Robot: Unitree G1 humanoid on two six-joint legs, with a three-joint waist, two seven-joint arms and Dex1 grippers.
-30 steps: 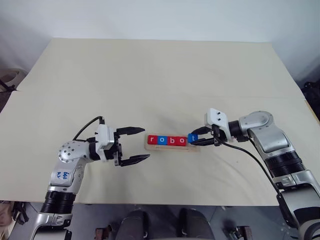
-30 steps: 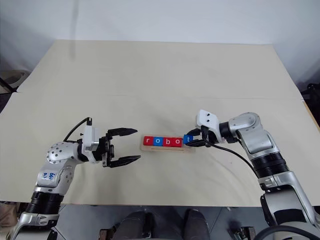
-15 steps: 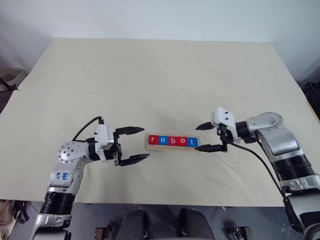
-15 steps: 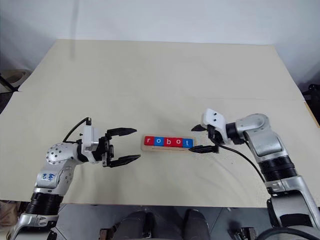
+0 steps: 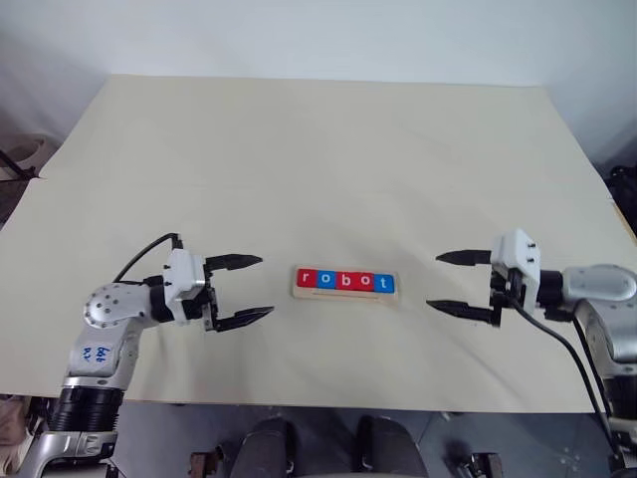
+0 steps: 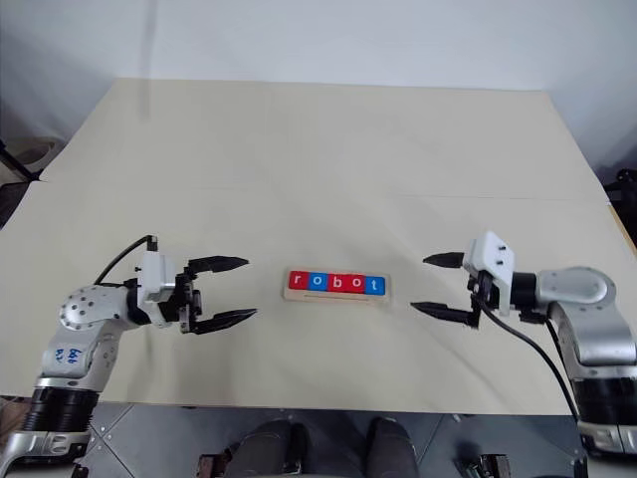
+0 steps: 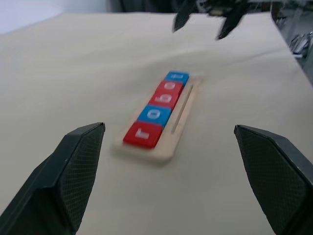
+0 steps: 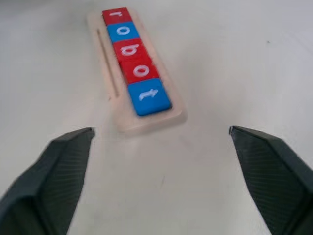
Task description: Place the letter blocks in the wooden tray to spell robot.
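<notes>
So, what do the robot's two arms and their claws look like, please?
Both arms are silver-grey metal with rounded joints and black ribbed sections lower down. Each ends in a white block at the wrist, carrying a claw of two black, pointed, textured fingers: left claw, right claw. A black cable loops along each arm. The left arm's rounded joint bears blue handwritten markings.

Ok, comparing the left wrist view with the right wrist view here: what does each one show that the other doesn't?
Left wrist view alone: the right gripper, open, beyond the tray's far end, with the red r block nearest. Right wrist view alone: the blue t block nearest. Both: the wooden tray on the table, all five letter blocks seated in a row spelling robot, and that arm's own open fingers, holding nothing.
</notes>
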